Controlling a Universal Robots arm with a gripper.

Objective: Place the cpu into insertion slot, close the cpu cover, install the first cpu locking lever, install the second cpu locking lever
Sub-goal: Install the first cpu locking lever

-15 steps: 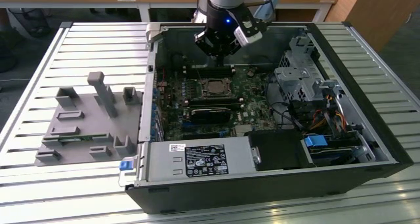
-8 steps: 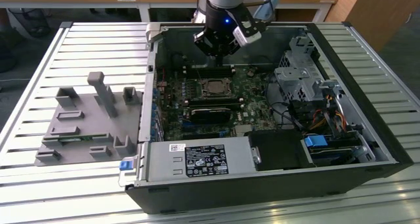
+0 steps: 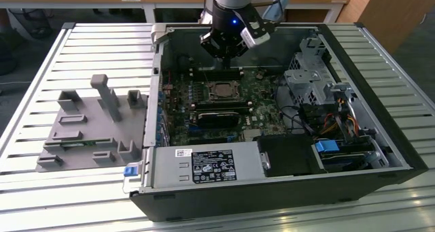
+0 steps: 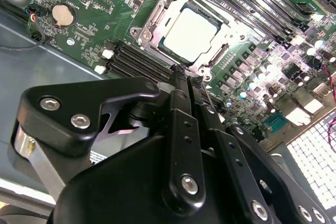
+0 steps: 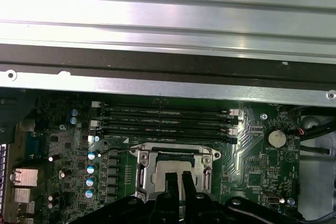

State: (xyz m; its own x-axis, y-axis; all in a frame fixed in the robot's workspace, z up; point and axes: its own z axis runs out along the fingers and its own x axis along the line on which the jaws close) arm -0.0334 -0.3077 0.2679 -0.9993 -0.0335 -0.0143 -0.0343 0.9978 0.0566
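The cpu [image 4: 190, 31] lies flat in the insertion slot [image 4: 167, 52] on the green board, its silver top showing. The cpu cover [image 4: 148, 23], a silver frame, lies down around it. My gripper [image 4: 181, 73] hangs just above the socket's edge nearest the memory slots, its black fingers [image 5: 172, 182] pressed close together with nothing between them. In the first wrist view the gripper [image 5: 180, 174] stands over the socket [image 5: 149, 163], and a thin metal lever [image 5: 113, 150] runs along the socket's side. In the exterior view the gripper [image 3: 227, 63] is above the socket [image 3: 221, 90] inside the open computer case.
Long black memory slots [image 5: 165, 121] run beside the socket. The case wall [image 3: 158, 79] is on the exterior view's left, a drive cage [image 3: 309, 84] and cables on its right, the power supply [image 3: 204, 165] in front. A grey fixture [image 3: 91, 125] stands on the slatted table.
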